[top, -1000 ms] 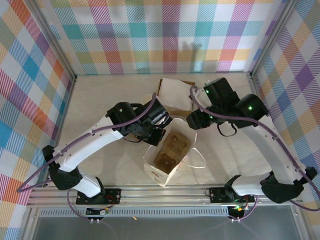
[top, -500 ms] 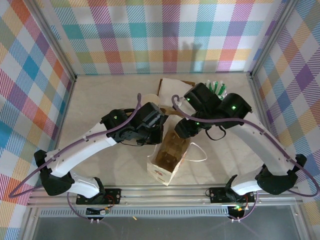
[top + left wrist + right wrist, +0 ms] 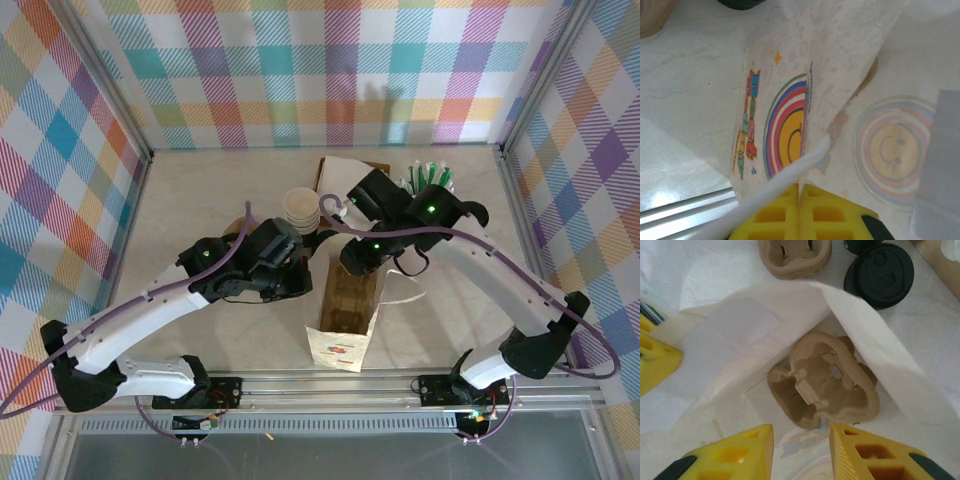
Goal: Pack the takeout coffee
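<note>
The takeout coffee [image 3: 880, 274], a small dark cup with a round black lid, stands on the table just beyond the white paper bag [image 3: 345, 320]. The bag stands open with a brown pulp cup carrier [image 3: 822, 387] at its bottom. My left gripper [image 3: 800, 192] is shut on the bag's left rim, and the white handle strap [image 3: 785, 177] crosses in front of its yellow fingers. My right gripper [image 3: 801, 442] hangs open over the bag's mouth, with the printed near wall showing between its fingers. In the top view the left gripper [image 3: 300, 272] and the right gripper [image 3: 355, 262] flank the bag's far end.
A stack of lidless cream cups [image 3: 298, 208] and a pink cup of green-and-white sticks [image 3: 432, 178] stand behind the bag, next to a brown cardboard tray [image 3: 345, 172]. A second pulp carrier [image 3: 794, 255] lies beyond the bag. The metal rail [image 3: 330, 385] borders the near edge.
Both arms swung left and nearer, and the bag turned from slanted to pointing straight at the near edge. The right gripper's fingers drew closer together. The cup stack and pink cup came into view.
</note>
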`<action>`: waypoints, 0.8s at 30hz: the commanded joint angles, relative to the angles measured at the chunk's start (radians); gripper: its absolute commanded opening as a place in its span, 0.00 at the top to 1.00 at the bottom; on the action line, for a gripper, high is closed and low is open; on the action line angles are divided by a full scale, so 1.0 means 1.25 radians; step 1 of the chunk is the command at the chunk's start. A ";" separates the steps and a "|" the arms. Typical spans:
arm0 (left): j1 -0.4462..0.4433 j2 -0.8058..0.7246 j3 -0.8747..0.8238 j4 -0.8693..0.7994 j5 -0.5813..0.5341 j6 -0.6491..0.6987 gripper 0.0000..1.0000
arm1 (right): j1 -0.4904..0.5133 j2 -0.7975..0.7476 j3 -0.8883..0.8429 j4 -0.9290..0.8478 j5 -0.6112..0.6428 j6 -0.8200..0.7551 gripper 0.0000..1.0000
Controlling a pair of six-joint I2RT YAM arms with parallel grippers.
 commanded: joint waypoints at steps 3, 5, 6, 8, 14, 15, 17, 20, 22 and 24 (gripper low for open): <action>0.019 -0.048 -0.041 0.044 0.006 -0.031 1.00 | 0.017 0.020 -0.014 0.050 0.000 -0.061 0.65; 0.020 -0.035 -0.033 0.044 0.013 -0.015 1.00 | 0.029 0.024 -0.023 0.058 0.008 -0.079 0.66; 0.021 -0.028 -0.025 0.046 0.018 -0.005 1.00 | 0.033 0.026 -0.028 0.059 0.012 -0.085 0.66; 0.021 -0.005 -0.002 0.049 0.036 0.019 1.00 | 0.042 0.033 -0.041 0.067 0.027 -0.096 0.66; 0.022 0.029 0.031 0.047 0.054 0.052 1.00 | 0.050 0.030 -0.100 0.134 0.082 -0.123 0.65; 0.022 0.027 0.028 0.050 0.053 0.053 1.00 | 0.050 0.029 -0.112 0.148 0.091 -0.129 0.66; 0.022 0.025 0.023 0.056 0.056 0.055 1.00 | 0.050 0.027 -0.135 0.171 0.105 -0.142 0.66; 0.021 0.028 0.026 0.053 0.058 0.062 1.00 | 0.050 0.027 -0.169 0.195 0.125 -0.143 0.66; 0.022 0.032 0.032 0.049 0.058 0.067 1.00 | 0.050 0.028 -0.186 0.205 0.138 -0.170 0.67; 0.022 0.039 0.040 0.048 0.058 0.071 1.00 | 0.050 0.029 -0.210 0.215 0.158 -0.169 0.67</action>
